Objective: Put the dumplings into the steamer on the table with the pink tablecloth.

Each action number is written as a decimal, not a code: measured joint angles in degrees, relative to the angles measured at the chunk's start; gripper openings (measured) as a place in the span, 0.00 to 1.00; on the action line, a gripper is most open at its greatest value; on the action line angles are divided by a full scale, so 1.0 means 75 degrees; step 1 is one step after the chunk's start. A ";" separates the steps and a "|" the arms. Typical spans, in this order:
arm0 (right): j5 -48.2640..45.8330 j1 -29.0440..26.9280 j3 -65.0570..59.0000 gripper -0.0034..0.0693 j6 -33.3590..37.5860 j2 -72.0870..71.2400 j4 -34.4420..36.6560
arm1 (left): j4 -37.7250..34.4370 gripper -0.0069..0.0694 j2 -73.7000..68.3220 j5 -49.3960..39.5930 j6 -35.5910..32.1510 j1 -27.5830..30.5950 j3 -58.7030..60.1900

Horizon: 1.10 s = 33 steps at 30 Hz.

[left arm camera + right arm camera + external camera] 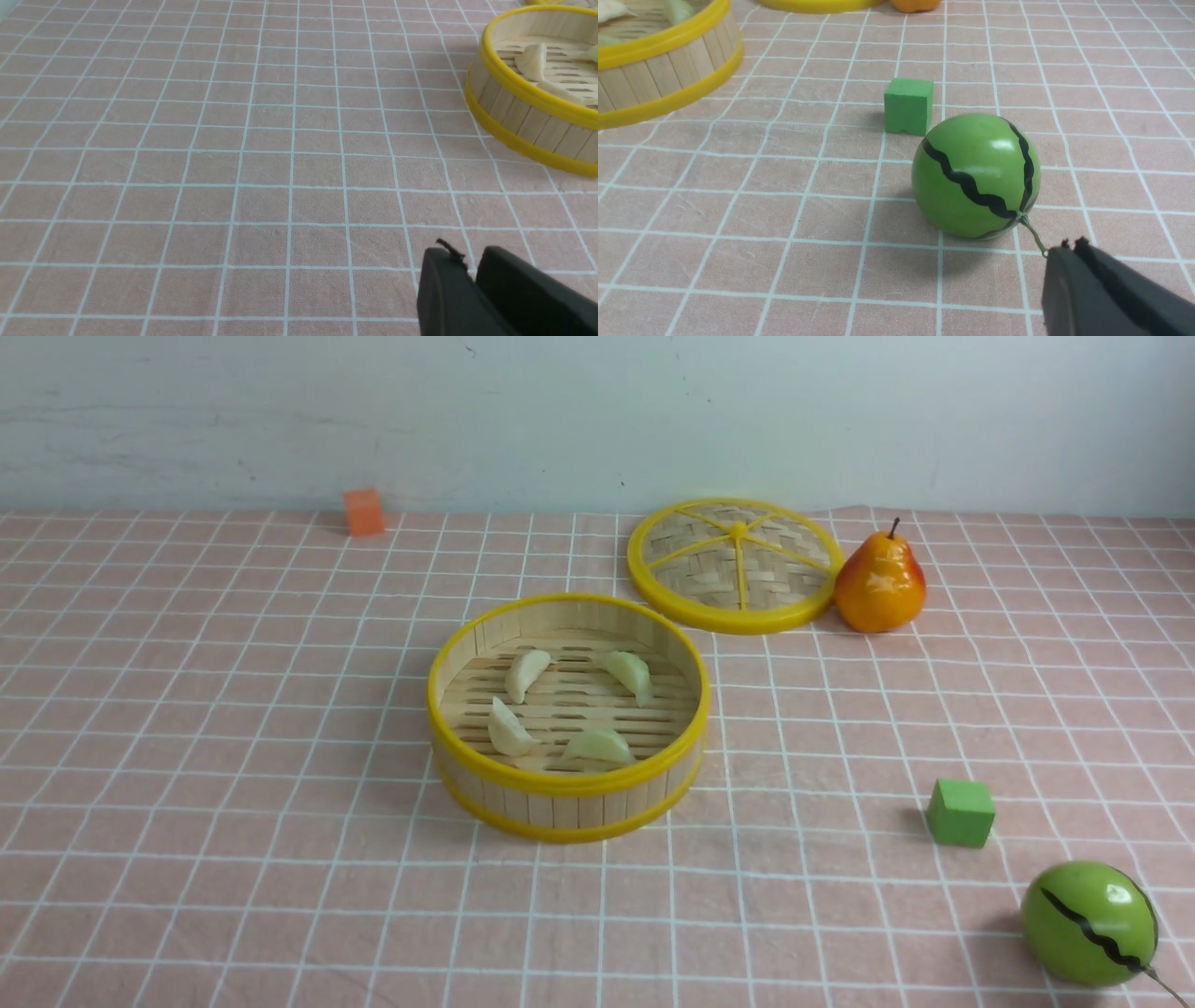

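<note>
Front view, left to right: an orange cube (363, 511) is sitting far back near the wall. The steamer (568, 782) is standing mid-surface on the pink cloth (187, 756), and all four dumplings (527, 674) are lying inside on its slat floor. Behind and to its right the lid (734, 566) is lying flat, with a pear (879, 582) just beside it, close enough that contact cannot be told. Further right and nearer, a green cube (960, 812) is sitting apart from a melon (1089, 923) at the near right corner. No arm is showing in this view.

Left wrist view is adding the left hand (469, 266): its two dark fingers are standing slightly apart with a thin gap, nothing between them, over bare cloth well apart from the steamer. Only two dumplings are clearly showing here.

Right wrist view is adding the right hand (1071, 243): its fingers are pressed together, empty, just beside the melon's stem tip; contact cannot be told. It is also showing a notch in the green cube's lower edge.
</note>
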<state>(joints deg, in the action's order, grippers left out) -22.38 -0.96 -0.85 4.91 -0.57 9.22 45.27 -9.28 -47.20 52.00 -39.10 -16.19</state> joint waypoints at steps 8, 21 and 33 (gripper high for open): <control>0.0000 0.0000 0.0000 0.04 0.0000 0.0000 0.0025 | -0.0129 0.23 0.0249 -0.0253 -0.0146 0.0144 0.0278; -0.0008 0.0000 0.0000 0.06 0.0000 0.0000 0.0025 | -0.4706 0.07 0.0363 0.4064 -0.4447 0.3327 0.0987; -0.0008 0.0000 0.0000 0.08 0.0000 0.0000 0.0034 | -0.5476 0.07 0.1314 0.3414 -0.4431 0.4606 0.2378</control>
<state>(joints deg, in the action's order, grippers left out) -22.44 -0.96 -0.85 4.91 -0.57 9.47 4.20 0.58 -21.60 18.77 -4.55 1.65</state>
